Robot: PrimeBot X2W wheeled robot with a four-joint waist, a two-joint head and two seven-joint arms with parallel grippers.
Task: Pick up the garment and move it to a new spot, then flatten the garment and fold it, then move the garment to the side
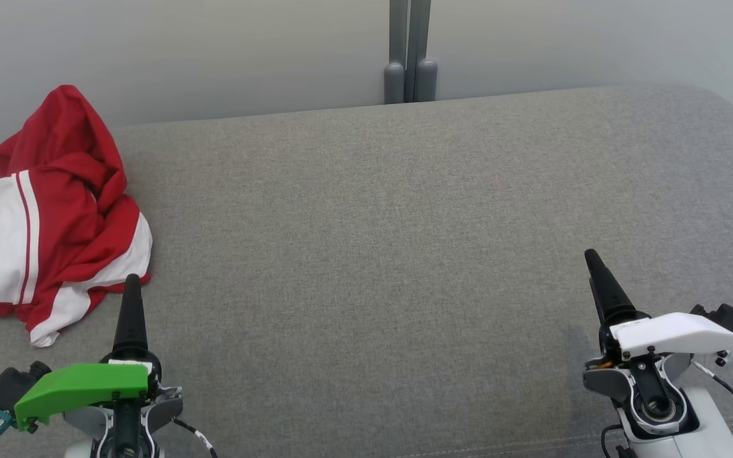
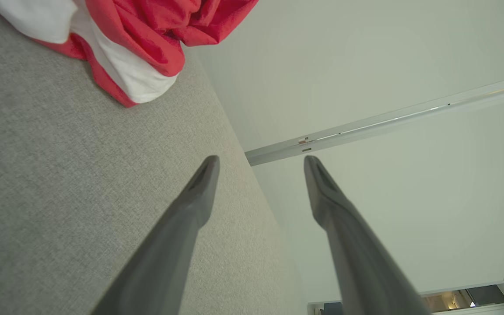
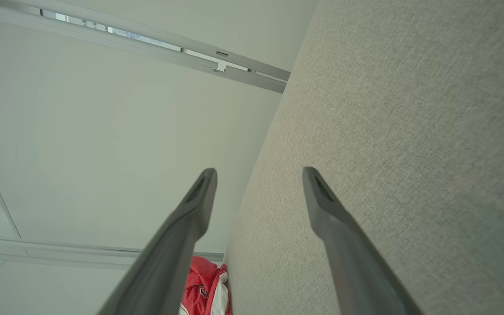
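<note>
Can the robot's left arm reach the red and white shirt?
Probably yes. The shirt lies crumpled just ahead of the left arm, its jaws stand open, and nothing sits between them on the cushion.

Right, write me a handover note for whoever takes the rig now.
Garment: red and white, crumpled in a heap at the left end of the grey cushion.
Left claw: open, empty, close by the garment's near edge.
Right claw: open, empty, over bare cushion on the right.
Done: nothing yet.
Left to do: pick up, move, flatten, fold, set aside.
</note>
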